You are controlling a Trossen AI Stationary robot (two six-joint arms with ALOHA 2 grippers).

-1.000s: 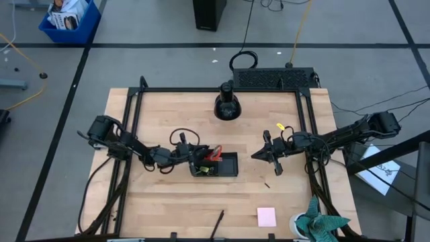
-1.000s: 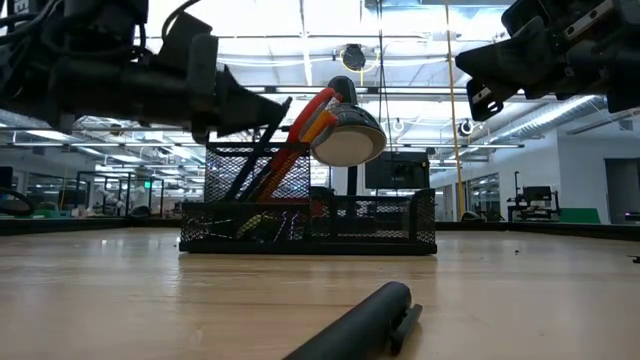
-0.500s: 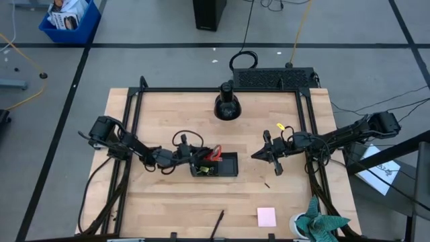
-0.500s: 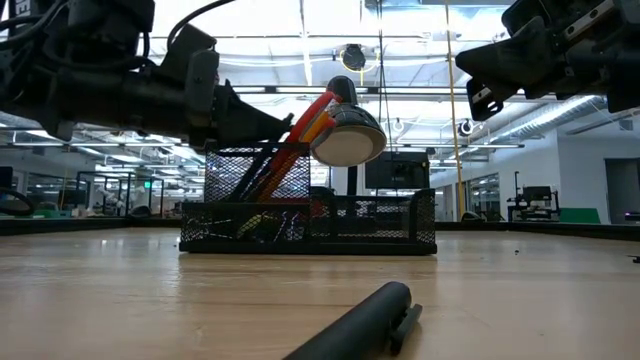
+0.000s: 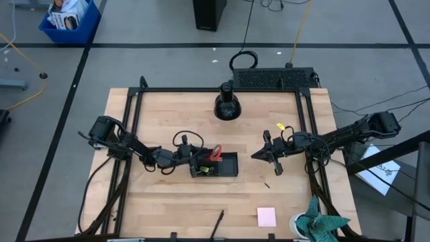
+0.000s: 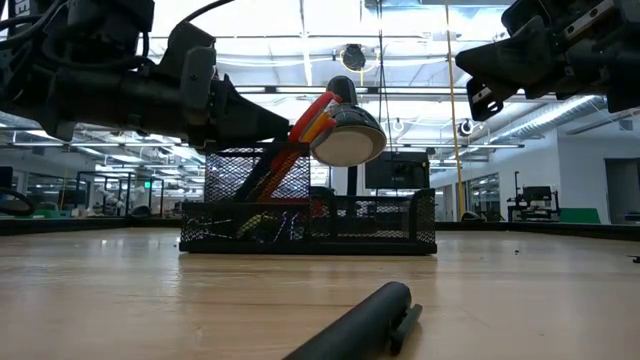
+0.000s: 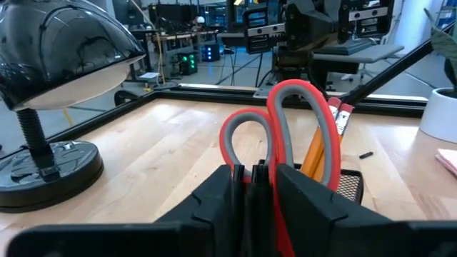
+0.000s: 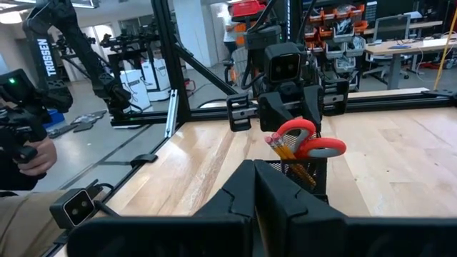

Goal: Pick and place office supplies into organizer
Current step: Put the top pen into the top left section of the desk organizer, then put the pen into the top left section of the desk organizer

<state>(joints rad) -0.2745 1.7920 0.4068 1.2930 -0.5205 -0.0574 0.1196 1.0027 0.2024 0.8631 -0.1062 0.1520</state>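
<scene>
In the high view the black organizer sits just left of the frame's centre on the wooden table, and the left gripper is at its left end, beside the tall mesh compartment. The red-handled scissors stand handles-up in that compartment next to the orange pencils; in the left wrist view the gripper's fingers flank the lower part of the handles, but whether they clamp the scissors or have let go cannot be told. The right gripper hangs above the table right of centre, well apart from the organizer, its fingers pressed together on nothing. A thin dark pen lies near the bottom edge, the pink sticky-note pad to its right, and the black dome-shaped lamp stands at upper centre.
</scene>
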